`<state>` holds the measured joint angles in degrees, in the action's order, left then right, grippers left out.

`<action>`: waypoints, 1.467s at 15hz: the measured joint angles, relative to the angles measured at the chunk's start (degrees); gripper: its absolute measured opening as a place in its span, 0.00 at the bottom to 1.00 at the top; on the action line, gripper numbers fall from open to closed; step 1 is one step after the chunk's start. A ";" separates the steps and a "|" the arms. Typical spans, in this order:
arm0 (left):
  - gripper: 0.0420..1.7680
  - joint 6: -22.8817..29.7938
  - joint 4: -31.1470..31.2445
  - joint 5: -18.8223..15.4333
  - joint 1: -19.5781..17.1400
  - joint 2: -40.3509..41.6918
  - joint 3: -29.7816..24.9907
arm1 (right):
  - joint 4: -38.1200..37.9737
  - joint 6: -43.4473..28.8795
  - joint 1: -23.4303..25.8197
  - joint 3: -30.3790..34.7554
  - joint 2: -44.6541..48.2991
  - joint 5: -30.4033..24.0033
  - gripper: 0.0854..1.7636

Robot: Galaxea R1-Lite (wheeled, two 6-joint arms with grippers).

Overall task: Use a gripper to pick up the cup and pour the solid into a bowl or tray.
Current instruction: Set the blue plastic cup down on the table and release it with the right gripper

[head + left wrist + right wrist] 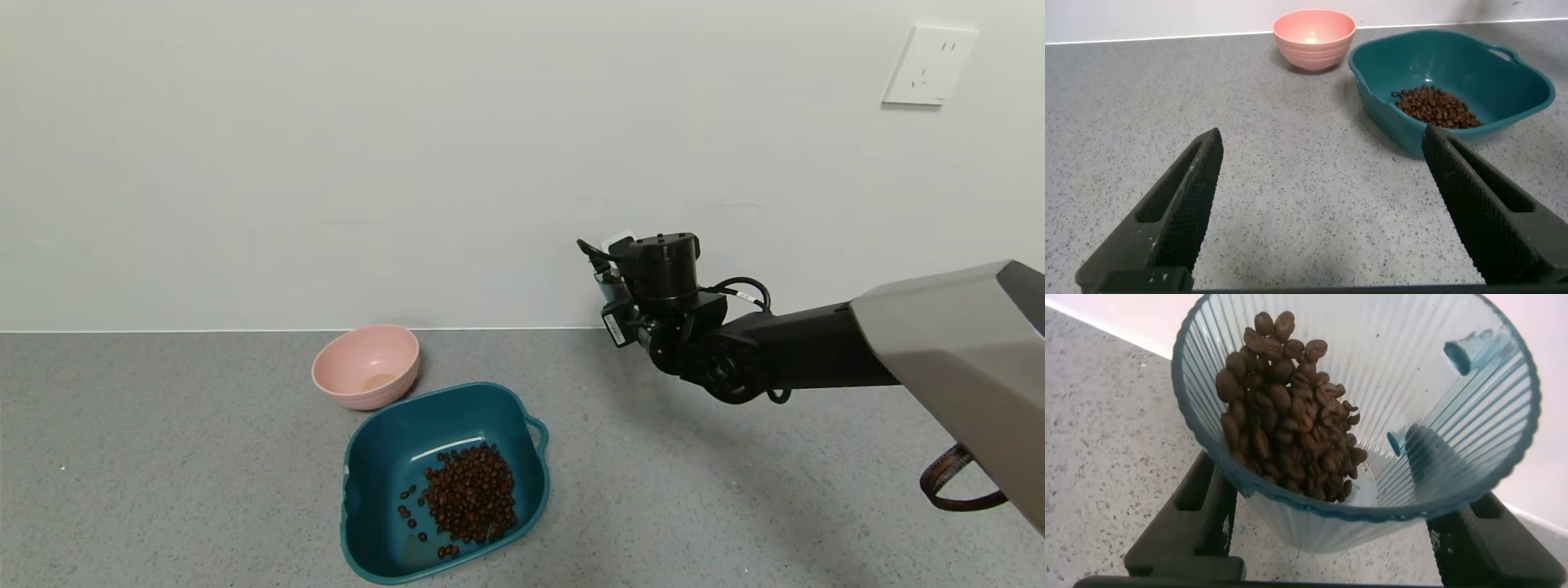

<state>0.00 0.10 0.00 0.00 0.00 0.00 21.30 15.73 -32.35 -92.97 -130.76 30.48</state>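
Right gripper (1335, 539) pinching the cup (1372, 433) between both fingers (1200, 523) — ribbed wall clamped from either side, rim toward the wrist camera. Cup held tilted, beans (1290, 408) heaped against one side of the inner wall, handle stubs visible on the opposite side. In the head view the right arm reaches in from the right, wrist raised well above the counter (163, 457), to the right of and beyond the basin (375, 457); cup itself mostly hidden behind the wrist there.

Teal basin sitting on the grey counter, already holding a pile of beans (472, 492) toward its right half, a few loose ones scattered beside the pile. Pink bowl (366, 364) just behind the basin's back-left corner, nearly touching; no beans visible inside.

Left gripper (1323, 212) spread wide, well above bare counter, nothing between the fingers — basin and pink bowl well ahead of it.

White wall socket (929, 65) on the wall, upper right.
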 joint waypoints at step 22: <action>0.99 0.00 0.00 0.00 0.02 0.00 0.00 | 28.56 -18.66 -3.08 36.27 9.75 -9.34 0.75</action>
<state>0.00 0.10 0.00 0.02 0.00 0.00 49.86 -2.94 -35.44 -56.70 -121.00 21.14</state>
